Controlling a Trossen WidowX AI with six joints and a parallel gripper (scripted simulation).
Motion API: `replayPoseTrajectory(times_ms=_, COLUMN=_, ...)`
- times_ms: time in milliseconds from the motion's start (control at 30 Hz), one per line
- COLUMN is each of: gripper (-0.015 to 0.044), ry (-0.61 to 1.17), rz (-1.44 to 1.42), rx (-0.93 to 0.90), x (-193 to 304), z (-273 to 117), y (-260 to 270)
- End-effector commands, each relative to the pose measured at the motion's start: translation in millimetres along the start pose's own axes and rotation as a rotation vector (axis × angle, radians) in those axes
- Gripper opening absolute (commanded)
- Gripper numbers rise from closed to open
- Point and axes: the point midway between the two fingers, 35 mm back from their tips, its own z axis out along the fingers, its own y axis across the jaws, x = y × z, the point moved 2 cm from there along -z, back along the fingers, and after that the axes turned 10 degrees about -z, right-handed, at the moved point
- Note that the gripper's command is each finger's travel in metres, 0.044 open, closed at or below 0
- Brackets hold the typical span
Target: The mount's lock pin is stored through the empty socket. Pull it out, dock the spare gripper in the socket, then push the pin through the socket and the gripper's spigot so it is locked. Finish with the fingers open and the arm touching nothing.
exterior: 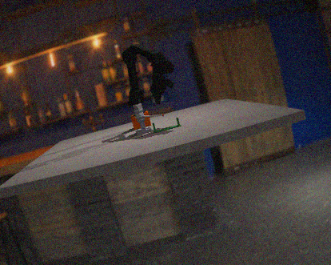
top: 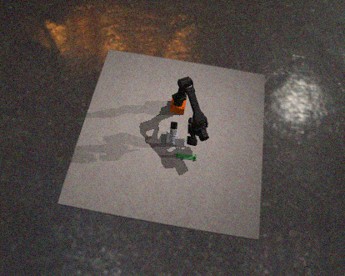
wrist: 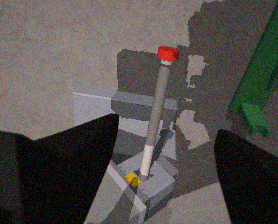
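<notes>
While the fingers (top: 192, 140) (exterior: 157, 101) are a good way apart with nothing between them, the pin (exterior: 153, 115) (wrist: 157, 102) is what I'd be watching. In the wrist view they come in from lower left and lower right, and the shaft runs from the lower middle to its red head (wrist: 168, 53) in the upper middle, tipped a bit right. So its long axis runs roughly across the line joining the tips, which looks decent for a pinch imo. The far end meets the grey mount (exterior: 142, 131) (wrist: 160, 186) at the bottom; can't tell how deep it sits, or if the spare's docked. Next is probably lining up on the shaft, or backing off if it's already locked. Green rack (top: 186, 157) (exterior: 166, 129) (wrist: 260, 60) is upper right, on the worktop (top: 222, 189) (exterior: 245, 115) (wrist: 60, 45).
</notes>
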Motion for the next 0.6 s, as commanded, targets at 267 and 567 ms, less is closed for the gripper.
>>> replayPoseTrajectory(times_ms=267, gripper=0.044, ry=0.001, rz=-0.002, rx=-0.005, x=1.0, z=2.0, y=0.8)
replayPoseTrajectory(times_ms=567, gripper=0.044, ry=0.001, rz=-0.002, rx=-0.005, x=1.0, z=2.0, y=0.8)
